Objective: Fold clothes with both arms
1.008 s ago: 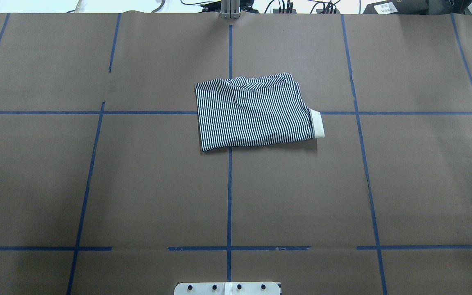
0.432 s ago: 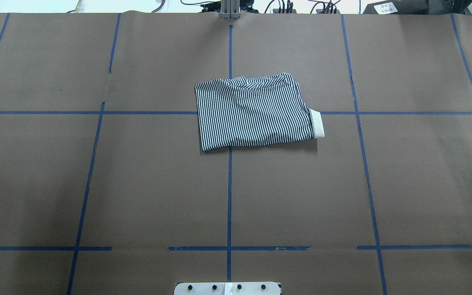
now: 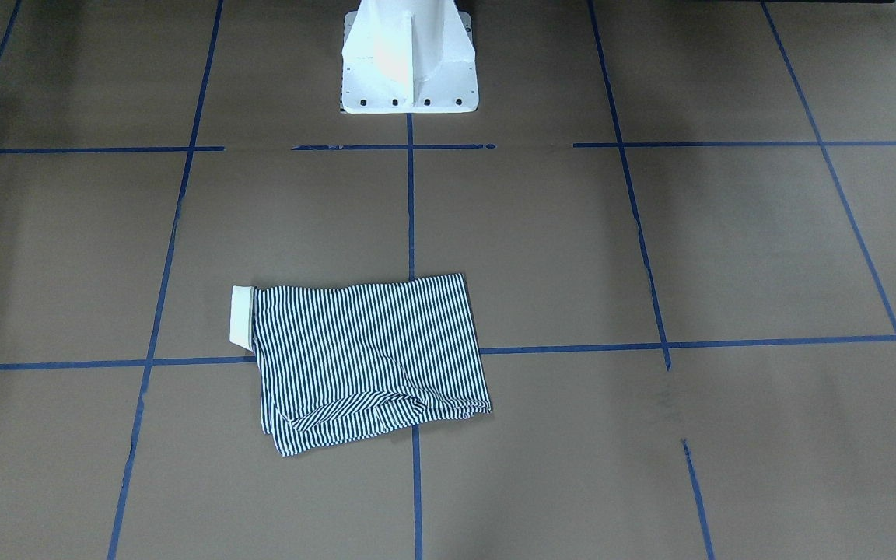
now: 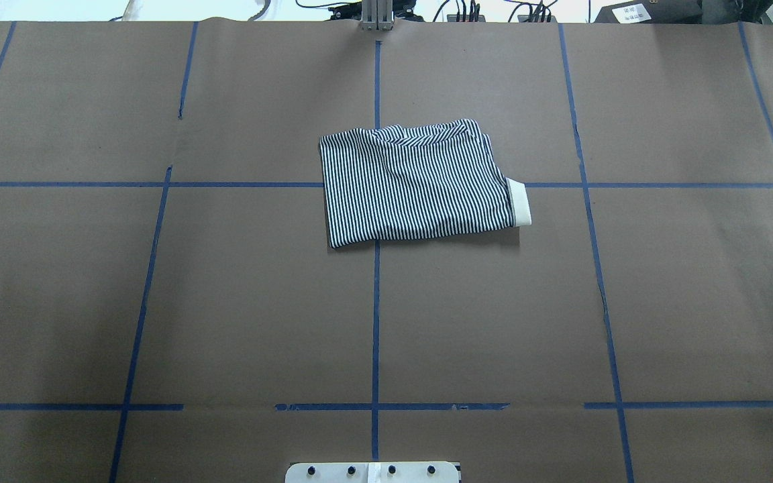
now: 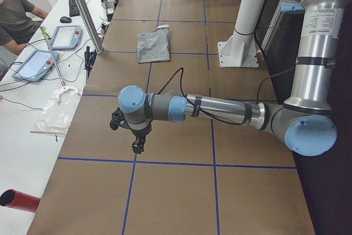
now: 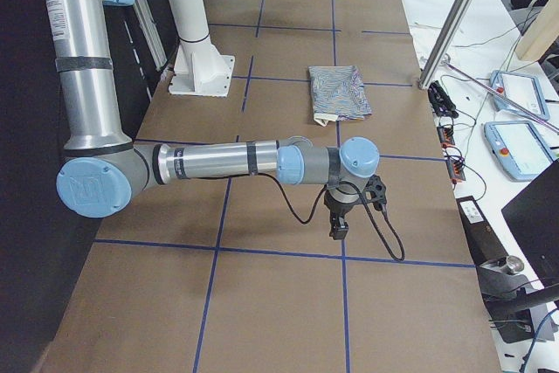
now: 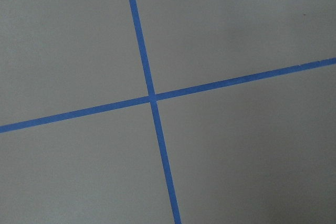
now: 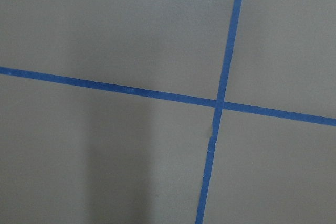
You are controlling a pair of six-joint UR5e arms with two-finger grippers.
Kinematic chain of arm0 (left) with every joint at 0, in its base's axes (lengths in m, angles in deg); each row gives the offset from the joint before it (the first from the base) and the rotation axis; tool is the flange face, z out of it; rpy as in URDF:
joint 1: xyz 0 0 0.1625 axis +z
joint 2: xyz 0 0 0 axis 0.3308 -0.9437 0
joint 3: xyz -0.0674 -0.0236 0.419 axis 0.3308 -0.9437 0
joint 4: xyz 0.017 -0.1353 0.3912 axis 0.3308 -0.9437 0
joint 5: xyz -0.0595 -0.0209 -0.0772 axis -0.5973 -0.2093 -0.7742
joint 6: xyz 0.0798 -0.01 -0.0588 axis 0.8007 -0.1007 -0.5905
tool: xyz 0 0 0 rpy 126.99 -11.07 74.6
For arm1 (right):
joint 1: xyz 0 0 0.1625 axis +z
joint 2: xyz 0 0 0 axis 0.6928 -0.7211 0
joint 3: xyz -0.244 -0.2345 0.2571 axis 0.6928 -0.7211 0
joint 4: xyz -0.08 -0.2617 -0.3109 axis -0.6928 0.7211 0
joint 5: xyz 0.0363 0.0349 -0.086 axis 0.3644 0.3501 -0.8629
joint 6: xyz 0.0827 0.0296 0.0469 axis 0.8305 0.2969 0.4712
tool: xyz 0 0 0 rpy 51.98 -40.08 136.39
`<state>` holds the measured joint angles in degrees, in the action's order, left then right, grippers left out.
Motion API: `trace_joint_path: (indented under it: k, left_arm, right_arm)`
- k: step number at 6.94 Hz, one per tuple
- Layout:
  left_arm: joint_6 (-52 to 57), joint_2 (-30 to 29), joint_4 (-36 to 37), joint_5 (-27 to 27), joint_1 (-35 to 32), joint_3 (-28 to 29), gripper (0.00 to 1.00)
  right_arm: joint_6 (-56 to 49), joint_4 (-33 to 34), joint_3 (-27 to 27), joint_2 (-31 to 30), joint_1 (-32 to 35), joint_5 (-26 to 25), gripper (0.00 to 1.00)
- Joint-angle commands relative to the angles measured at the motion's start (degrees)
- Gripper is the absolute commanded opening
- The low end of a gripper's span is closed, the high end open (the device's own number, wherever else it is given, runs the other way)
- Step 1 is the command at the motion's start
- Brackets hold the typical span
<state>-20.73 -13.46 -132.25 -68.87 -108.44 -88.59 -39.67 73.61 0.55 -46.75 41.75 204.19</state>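
The striped polo shirt [image 4: 420, 184] lies folded into a compact rectangle near the table's middle, a white edge [image 4: 521, 204] sticking out on its right side. It also shows in the front view [image 3: 366, 358] and small in both side views [image 5: 153, 45] [image 6: 339, 92]. Neither arm touches it. The left gripper [image 5: 138, 146] hangs over bare table far toward the robot's left end, and the right gripper [image 6: 338, 231] likewise toward the right end. Whether either is open or shut I cannot tell. Both wrist views show only brown paper and a blue tape cross.
Brown paper with a blue tape grid [image 4: 376, 315] covers the table. The white pedestal base [image 3: 407, 70] stands at the robot's side. Beyond the far edge a side bench holds teach pendants [image 5: 66, 37], cables and a plastic bag, with a seated person [image 5: 14, 15].
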Motion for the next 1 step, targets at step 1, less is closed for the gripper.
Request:
trace_joint_path:
  k: [1]
  left_arm:
    - [0.2, 0.0, 0.1, 0.0, 0.0, -0.6, 1.0]
  right_arm:
    - [0.1, 0.0, -0.4, 0.0, 0.0, 0.2, 1.0]
